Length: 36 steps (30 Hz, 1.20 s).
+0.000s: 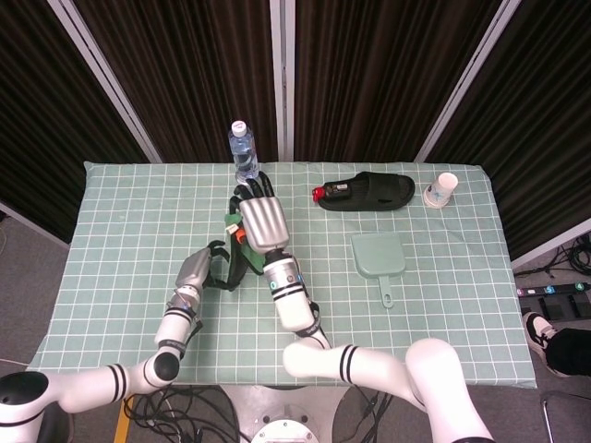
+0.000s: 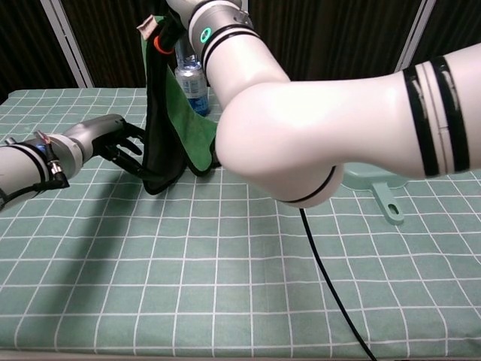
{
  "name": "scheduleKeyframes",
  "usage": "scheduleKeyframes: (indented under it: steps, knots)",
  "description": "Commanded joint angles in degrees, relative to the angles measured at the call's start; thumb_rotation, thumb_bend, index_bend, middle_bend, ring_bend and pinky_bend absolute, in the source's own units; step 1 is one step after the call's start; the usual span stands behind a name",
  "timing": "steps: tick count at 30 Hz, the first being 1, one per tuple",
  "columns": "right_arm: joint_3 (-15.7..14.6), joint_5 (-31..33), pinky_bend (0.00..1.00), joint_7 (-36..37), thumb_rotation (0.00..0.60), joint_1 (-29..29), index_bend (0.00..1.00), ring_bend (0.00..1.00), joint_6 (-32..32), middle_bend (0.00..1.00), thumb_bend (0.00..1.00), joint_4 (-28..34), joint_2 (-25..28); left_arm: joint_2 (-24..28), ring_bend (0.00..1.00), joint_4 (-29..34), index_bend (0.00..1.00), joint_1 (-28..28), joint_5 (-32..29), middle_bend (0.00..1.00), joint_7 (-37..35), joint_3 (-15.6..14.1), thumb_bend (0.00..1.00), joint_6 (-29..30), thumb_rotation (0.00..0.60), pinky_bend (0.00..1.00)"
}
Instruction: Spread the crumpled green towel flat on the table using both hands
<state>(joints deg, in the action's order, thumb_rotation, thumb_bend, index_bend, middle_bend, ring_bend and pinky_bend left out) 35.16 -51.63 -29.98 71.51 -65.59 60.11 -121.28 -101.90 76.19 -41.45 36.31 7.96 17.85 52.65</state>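
The green towel (image 2: 188, 124) hangs in a long fold above the checked table (image 1: 120, 212), dark on its left side, its lower end near the cloth. My right hand (image 1: 261, 221) grips the towel's top corner high up; in the chest view only its forearm (image 2: 225, 41) shows at the upper edge. My left hand (image 2: 113, 141) reaches in low from the left and its fingers (image 2: 129, 153) are at the towel's bottom edge. From the head view the towel (image 1: 236, 263) is mostly hidden under the right arm, with the left hand (image 1: 197, 270) beside it.
A water bottle (image 1: 243, 152) stands just behind the towel. A black slipper (image 1: 367, 191) and a paper cup (image 1: 444, 188) lie at the back right. A pale green dustpan (image 1: 379, 256) sits right of centre. A black cable (image 2: 331, 278) trails over the front.
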Motion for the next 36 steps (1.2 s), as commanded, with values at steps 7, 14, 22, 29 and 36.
scheduleKeyframes:
  steps: [7, 14, 22, 29, 36]
  knots:
    - [-1.87, 1.00, 0.02, -1.33, 0.600, -5.08, 0.72, 0.13, -1.36, 0.29, 0.49, 9.43, 5.64, -1.07, 0.28, -0.56, 0.69, 1.20, 3.09, 0.36, -3.74, 2.10, 0.24, 1.50, 0.600, 0.28]
    - [-3.64, 1.12, 0.02, -1.96, 0.600, -8.19, 0.71, 0.12, -1.85, 0.28, 0.49, 16.21, 9.81, 1.02, 0.37, 1.86, 0.79, 2.97, 5.79, 0.46, -5.51, 1.57, 0.45, 1.43, 0.600, 0.28]
    - [-6.48, 2.51, 0.02, -1.34, 0.600, -14.80, 0.70, 0.12, -1.95, 0.28, 0.48, 29.11, 18.73, 10.57, 0.38, 11.37, 0.81, 7.05, 12.88, 0.47, -9.75, 0.04, 0.48, 0.60, 0.600, 0.28]
    - [-6.86, 5.98, 0.02, 3.23, 0.600, -18.77, 0.70, 0.12, 2.67, 0.28, 0.49, 37.83, 26.92, 16.76, 0.38, 16.49, 0.81, 8.57, 18.51, 0.47, -10.97, 0.77, 0.47, 3.23, 0.600, 0.28]
    - [-4.45, 11.24, 0.01, 8.65, 0.600, -16.93, 0.69, 0.10, 13.29, 0.28, 0.49, 37.51, 33.07, 17.02, 0.38, 13.46, 0.81, 5.90, 18.54, 0.47, -6.66, 3.49, 0.47, 6.46, 0.600, 0.27]
